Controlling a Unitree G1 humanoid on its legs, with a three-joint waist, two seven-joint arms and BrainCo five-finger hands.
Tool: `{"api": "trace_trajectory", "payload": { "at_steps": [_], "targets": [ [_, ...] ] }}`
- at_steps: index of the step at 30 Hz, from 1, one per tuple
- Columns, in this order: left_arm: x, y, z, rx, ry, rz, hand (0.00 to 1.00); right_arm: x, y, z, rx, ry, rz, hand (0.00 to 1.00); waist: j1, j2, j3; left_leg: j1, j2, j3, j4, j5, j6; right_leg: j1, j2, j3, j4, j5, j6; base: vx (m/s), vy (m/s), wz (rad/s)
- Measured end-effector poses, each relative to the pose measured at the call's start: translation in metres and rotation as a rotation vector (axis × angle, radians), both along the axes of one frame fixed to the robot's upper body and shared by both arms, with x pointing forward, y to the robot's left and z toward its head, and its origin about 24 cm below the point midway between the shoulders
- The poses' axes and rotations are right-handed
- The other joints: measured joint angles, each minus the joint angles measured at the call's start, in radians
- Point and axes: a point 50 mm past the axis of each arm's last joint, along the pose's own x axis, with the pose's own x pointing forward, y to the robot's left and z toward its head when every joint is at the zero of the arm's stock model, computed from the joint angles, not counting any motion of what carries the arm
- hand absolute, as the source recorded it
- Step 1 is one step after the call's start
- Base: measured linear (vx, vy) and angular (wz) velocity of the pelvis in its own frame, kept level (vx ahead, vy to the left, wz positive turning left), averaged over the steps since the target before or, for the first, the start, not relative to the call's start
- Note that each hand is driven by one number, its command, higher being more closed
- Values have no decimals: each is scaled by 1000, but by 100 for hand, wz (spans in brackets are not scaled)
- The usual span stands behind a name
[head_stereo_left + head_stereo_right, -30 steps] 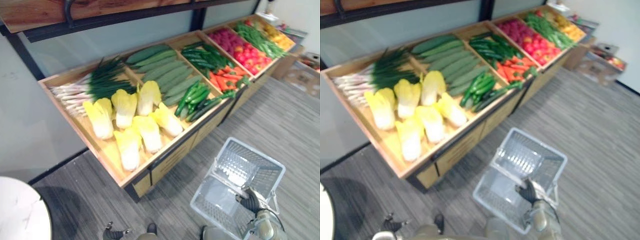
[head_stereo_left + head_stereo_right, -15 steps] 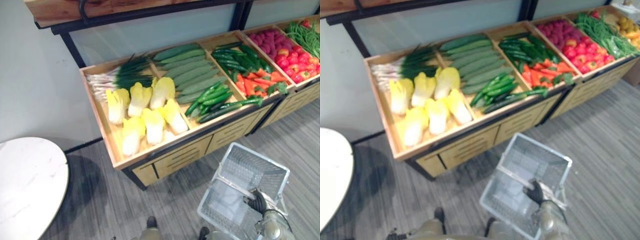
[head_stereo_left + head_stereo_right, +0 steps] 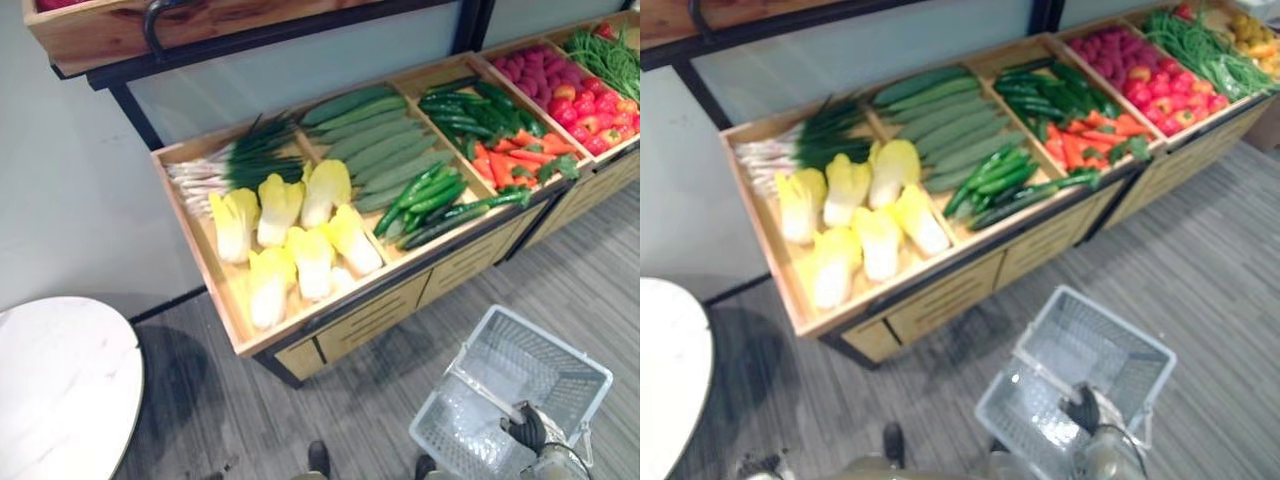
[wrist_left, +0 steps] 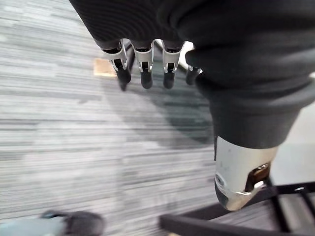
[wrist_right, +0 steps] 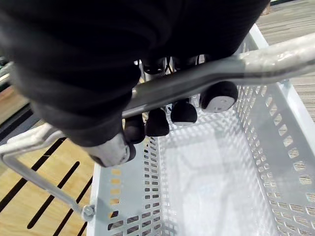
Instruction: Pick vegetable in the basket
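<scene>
Clamping the handle of the empty white perforated plastic basket [image 3: 540, 365], the right hand [image 3: 527, 428] carries it. Pale yellow cabbages [image 3: 313, 262] lie close together in the wooden bin [image 3: 225, 288]. The slack-fingered left hand [image 4: 142, 69] should probably reach them, basket level.

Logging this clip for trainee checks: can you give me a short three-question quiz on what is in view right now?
1. True or false: the basket already holds a vegetable.
2. What is the right hand curled round? A a cucumber; B the basket handle; C nothing.
3. Fill in: the yellow cabbages share their compartment with the ___.
Key: 1 false; 2 B; 3 spring onions.
</scene>
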Motion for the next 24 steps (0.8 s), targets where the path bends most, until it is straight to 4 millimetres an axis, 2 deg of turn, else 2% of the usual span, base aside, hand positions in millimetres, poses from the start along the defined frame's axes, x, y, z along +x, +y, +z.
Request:
{"api": "trace_trajectory", "payload": {
  "at_steps": [2,4,6,11,13,20,24],
  "targets": [
    [29,10,40,157,-221,-15,0,-3,-2,-1,-1,8,-13,100,3,-3,-6,1,3,-1,0,0,0,0,4,-1,0,0,0,0,0,0],
    [43,6,67,260,-346,-49,0,-6,-4,-1,-6,12,-26,100,3,-2,-15,2,2,-3,0,0,0,1,4,-2,1,0,0,0,0,0],
    [48,-3,82,321,-407,-83,0,-12,-6,-3,-4,18,-49,100,3,2,-27,2,1,-7,0,0,1,1,3,-3,1,0,0,-10,5,2],
    [55,-29,100,344,-490,-161,0,-22,-2,-7,9,35,-72,100,1,7,-43,3,4,-20,-6,1,2,3,5,-8,-1,-4,-5,-50,6,5],
    [59,-34,109,376,-515,-210,0,-22,-2,-6,-4,36,-56,100,1,9,-45,3,4,-21,-6,2,3,3,6,-9,-1,-4,-5,-46,8,2],
    [78,-46,119,362,-576,-277,0,-18,2,-5,-4,31,-27,100,0,10,-52,1,10,4,-6,-1,-1,-12,7,14,-2,1,-2,-5,8,-8],
    [90,-46,127,385,-606,-293,0,-11,4,-4,-1,16,-14,100,-22,10,-53,3,14,21,-4,-3,1,-15,13,32,-17,12,-6,39,-3,-19]
  ]
}}
